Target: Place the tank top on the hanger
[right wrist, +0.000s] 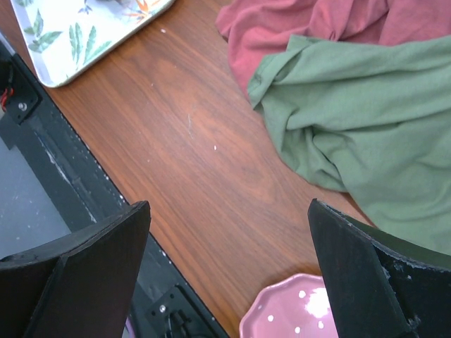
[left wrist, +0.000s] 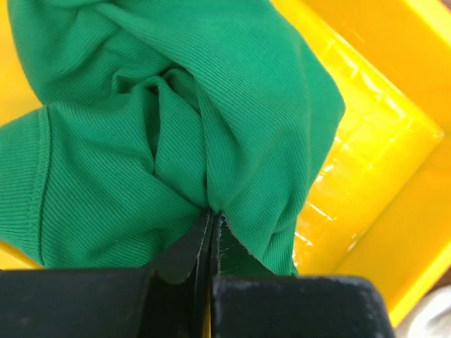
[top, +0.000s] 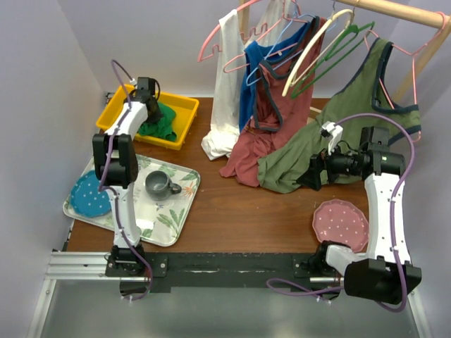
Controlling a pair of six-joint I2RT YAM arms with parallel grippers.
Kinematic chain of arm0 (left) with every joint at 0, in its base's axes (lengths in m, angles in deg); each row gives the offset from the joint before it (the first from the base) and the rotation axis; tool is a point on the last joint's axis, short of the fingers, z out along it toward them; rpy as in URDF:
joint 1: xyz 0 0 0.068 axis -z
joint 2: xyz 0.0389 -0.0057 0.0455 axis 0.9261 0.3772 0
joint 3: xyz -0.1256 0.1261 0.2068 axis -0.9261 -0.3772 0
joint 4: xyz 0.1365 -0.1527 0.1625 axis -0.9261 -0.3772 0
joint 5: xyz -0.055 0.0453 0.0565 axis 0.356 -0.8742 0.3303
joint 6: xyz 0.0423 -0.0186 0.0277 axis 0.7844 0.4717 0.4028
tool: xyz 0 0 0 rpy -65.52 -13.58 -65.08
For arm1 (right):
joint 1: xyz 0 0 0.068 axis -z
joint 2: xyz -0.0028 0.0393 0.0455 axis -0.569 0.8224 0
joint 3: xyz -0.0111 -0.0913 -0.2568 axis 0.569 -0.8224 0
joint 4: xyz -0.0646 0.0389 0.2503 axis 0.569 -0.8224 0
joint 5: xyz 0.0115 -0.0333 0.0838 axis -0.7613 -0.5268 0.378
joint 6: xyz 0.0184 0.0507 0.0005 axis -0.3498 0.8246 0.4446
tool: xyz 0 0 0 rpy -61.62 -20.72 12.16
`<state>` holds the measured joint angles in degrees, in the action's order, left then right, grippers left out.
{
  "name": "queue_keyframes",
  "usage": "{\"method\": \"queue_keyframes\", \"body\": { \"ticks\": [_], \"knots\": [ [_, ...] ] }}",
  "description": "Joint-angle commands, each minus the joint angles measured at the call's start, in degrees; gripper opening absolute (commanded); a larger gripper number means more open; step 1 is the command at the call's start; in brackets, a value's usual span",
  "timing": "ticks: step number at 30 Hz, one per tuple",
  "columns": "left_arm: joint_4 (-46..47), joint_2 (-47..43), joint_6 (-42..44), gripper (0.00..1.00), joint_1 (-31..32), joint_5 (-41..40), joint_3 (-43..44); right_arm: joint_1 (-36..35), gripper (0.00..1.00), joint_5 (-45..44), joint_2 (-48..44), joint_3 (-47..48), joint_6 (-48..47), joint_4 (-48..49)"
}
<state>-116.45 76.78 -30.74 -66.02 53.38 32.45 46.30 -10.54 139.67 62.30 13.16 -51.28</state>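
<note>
The tank top (left wrist: pixel 176 127) lies bunched in the yellow bin (left wrist: pixel 380 141), with the left pincer (left wrist: pixel 211 225) closed tight on a fold of it, so the step in hand looks like the pickup. Next it likely needs lifting clear of the bin and carrying to the hanger (top: pixel 337 55), high up and well right of the bin. The right pincer (right wrist: pixel 225 282) hovers there, spread wide above the tabletop (right wrist: pixel 204 155).

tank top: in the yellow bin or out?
In. The tank top lies bunched inside the yellow bin, one fold pinched by the shut left pincer.
</note>
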Motion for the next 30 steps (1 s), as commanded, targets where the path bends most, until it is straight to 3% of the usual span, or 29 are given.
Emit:
{"method": "queue_keyframes", "body": {
  "ticks": [1, 10, 14, 24, 26, 30],
  "knots": [
    [1.44, -5.0, -0.69, 0.0, -1.12, 2.04, 5.64, -0.37, 0.99, -0.75, -0.99, 3.36, -3.51, -3.96],
    [2.66, -23.36, -5.07, 0.0, -1.12, 4.05, 9.43, -0.37, 0.99, -4.88, -3.63, 14.08, -10.81, -14.6],
    [4.42, -31.55, -7.8, 0.0, -1.03, 8.7, 6.88, -0.37, 0.99, -6.38, -3.37, 19.69, -10.2, -17.24],
    [4.77, -46.31, -12.99, 0.0, -0.16, 17.85, 11.63, -0.37, 0.99, -6.73, -5.48, 26.57, -5.89, -17.42],
    [5.21, -48.52, -14.49, 0.0, 2.73, 19.44, 10.23, -0.37, 0.99, -6.55, -6.18, 26.74, -5.71, -17.42],
    [7.49, -54.14, -16.15, 0.0, 14.4, 19.96, 4.7, -0.37, 0.99, -6.64, -7.41, 26.39, -5.45, -17.59]
  ]
}}
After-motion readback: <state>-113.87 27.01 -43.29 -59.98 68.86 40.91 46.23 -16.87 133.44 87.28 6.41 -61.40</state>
